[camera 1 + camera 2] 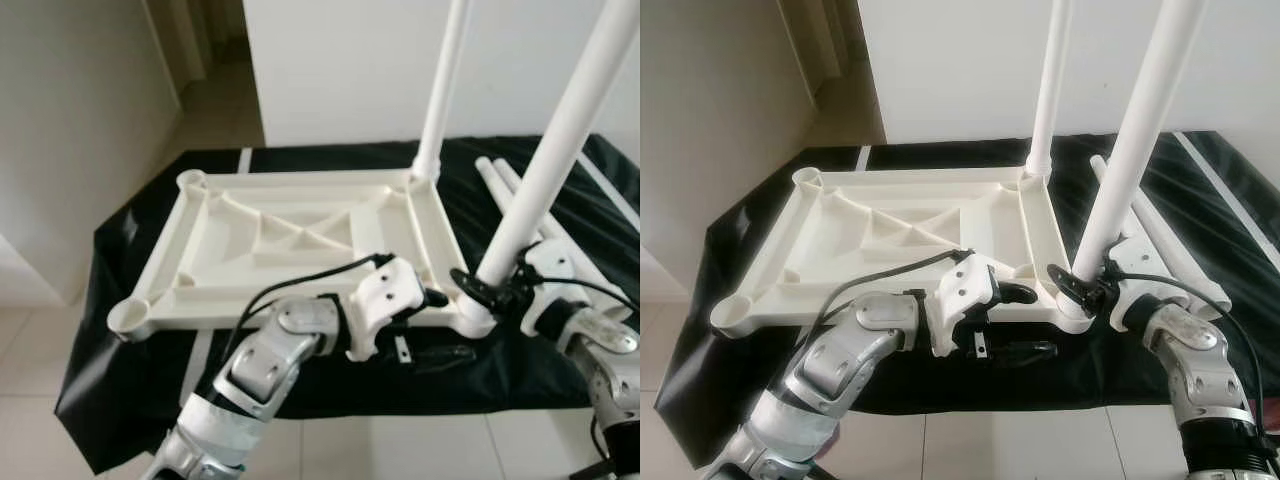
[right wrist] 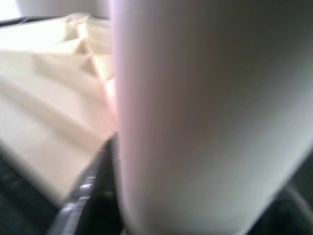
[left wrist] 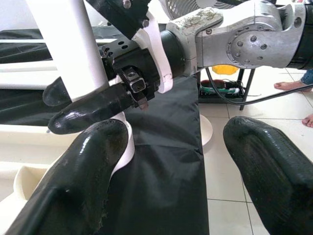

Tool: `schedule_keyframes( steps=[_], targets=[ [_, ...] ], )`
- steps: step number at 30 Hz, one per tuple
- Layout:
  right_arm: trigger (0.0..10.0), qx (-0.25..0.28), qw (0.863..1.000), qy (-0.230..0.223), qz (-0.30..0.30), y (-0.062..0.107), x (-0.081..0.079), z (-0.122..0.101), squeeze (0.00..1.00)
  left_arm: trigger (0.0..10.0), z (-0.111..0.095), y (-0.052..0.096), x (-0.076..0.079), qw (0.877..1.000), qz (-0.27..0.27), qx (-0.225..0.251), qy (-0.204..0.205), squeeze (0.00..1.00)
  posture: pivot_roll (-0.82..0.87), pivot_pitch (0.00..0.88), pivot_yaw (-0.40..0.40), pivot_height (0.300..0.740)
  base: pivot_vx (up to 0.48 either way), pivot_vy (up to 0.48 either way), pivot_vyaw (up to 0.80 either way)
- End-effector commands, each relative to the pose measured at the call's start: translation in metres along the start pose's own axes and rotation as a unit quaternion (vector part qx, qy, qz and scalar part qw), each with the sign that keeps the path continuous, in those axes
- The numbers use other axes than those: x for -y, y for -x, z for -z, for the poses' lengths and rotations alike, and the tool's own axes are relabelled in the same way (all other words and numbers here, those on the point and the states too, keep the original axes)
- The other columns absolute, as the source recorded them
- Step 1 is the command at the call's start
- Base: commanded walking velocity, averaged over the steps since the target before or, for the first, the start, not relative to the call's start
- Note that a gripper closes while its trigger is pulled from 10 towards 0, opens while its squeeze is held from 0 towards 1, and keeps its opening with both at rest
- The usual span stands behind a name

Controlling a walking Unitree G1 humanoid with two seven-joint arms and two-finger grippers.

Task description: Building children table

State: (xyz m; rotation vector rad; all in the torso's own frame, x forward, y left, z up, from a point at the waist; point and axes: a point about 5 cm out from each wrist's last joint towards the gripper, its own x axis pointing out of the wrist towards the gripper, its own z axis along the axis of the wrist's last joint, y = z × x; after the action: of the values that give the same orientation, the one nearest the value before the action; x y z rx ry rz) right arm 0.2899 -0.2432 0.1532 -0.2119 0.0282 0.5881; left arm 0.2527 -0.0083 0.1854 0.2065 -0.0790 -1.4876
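- Cloth, black, spreads across the middle and lower part of the head views, draped over a low surface on a pale tiled floor.
- Tabletop of the children's table, white plastic, lies upside down on the cloth in the centre of the frame, its ribbed underside facing up and a round socket at each corner.
- Near leg, a long white tube, stands in the socket at the lower right corner of the tabletop and leans slightly, running out of the upper right of the frame.
- Far leg, another white tube, stands upright in the socket at the upper right corner and leaves the top edge of the frame.
- Spare legs, more white tubes, lie flat on the cloth at the right of the frame, just beyond the tabletop's right edge.
- Right hand sits at the lower right of the frame, its black fingers closed around the base of the near leg just above its socket; the right wrist view shows that white tube pressed up close against the camera.
- Left hand reaches in from the lower left to the tabletop's front edge, beside the same corner; its two black fingers are spread apart with nothing between them, one near the socket.
- Bare feet of a person show on the tiles at the right edge of the left wrist view.
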Motion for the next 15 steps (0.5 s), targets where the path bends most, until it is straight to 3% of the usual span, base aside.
schedule_keyframes(
  steps=[1,9,14,15],
  targets=[
    [0.0,-0.012,1.0,-0.001,-0.023,-0.001,-0.002,0.004,0.0,10.0,0.001,0.002,-0.004,1.0,-0.021,-0.002,-0.001,0.0,-0.03,0.0,0.029,0.74,0.0,0.0,0.0],
    [0.0,-0.016,0.999,-0.024,-0.026,0.006,-0.007,0.015,0.0,10.0,0.001,0.003,-0.003,1.0,-0.024,-0.001,0.0,0.0,-0.04,0.0,0.028,0.74,0.0,0.0,0.0],
    [0.0,-0.013,0.998,-0.06,-0.004,0.007,-0.011,0.022,0.0,10.0,0.001,0.003,-0.003,1.0,-0.022,0.0,0.001,0.0,-0.04,0.0,0.029,0.74,0.0,0.0,0.0],
    [10.0,-0.013,0.998,-0.064,-0.001,0.008,-0.012,0.023,0.0,10.0,0.001,0.003,-0.003,1.0,-0.022,0.0,0.001,0.0,-0.04,0.0,0.023,0.74,0.0,0.0,0.0]
  ],
)
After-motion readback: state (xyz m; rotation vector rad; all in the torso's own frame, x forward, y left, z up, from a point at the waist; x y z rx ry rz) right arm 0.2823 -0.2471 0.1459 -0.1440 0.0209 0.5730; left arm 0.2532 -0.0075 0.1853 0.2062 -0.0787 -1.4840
